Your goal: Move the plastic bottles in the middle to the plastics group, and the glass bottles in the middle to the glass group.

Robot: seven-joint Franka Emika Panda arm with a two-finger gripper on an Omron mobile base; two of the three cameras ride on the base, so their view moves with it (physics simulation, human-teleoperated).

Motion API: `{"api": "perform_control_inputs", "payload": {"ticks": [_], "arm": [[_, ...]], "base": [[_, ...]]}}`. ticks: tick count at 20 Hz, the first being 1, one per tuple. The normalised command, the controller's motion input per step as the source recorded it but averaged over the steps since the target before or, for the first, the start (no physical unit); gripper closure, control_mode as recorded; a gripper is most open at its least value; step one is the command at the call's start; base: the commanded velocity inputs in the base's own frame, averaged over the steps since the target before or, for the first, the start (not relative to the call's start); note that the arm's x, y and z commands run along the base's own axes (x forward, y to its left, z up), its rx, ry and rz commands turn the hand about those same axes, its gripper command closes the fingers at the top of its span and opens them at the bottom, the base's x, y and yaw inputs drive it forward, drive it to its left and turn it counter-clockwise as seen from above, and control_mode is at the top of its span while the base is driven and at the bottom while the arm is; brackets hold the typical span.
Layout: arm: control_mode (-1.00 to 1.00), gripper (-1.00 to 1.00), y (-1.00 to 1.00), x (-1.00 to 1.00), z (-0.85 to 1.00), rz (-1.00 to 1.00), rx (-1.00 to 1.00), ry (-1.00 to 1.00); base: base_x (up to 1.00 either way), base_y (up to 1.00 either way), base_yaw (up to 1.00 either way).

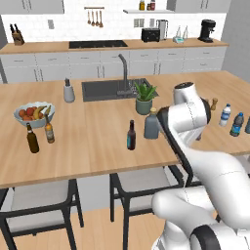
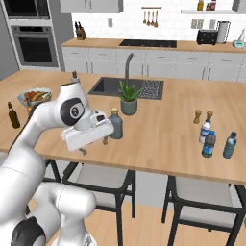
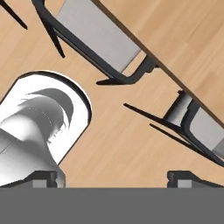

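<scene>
Gripper point(image 2: 94, 145) wide open beside flask point(image 2: 115, 124); stools point(image 3: 103, 37) below.

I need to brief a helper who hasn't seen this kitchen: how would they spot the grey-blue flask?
Start at the sink in the wooden island, then the potted plant at its right corner. The flask stands just in front of it. It is wide and short-necked, unlike the slim dark beer bottle on its left.

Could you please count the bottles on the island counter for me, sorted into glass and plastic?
Glass: 4 (brown bottle, amber bottle, beer bottle, flask)
Plastic: 3 (clear bottle, dark blue bottle, blue-tinted bottle)
Total: 7
</scene>
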Motion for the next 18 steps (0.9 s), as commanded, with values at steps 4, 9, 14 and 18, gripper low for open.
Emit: {"api": "perform_control_inputs", "payload": {"ticks": [4,9,14,18], "arm": [[-1.00,-1.00,0.96,0.10,-0.08,-0.03,0.01,0.00],[-1.00,-1.00,0.94,0.50,0.01,-0.18,0.10,0.00],[-1.00,-1.00,0.99,0.69,0.12,-0.28,0.14,-0.03],[-1.00,-1.00,0.93,0.67,0.06,-0.28,0.15,-0.01]], "base": [[0.00,0.00,0.00],[0.00,0.00,0.00],[0.00,0.00,0.00],[0.00,0.00,0.00]]}}
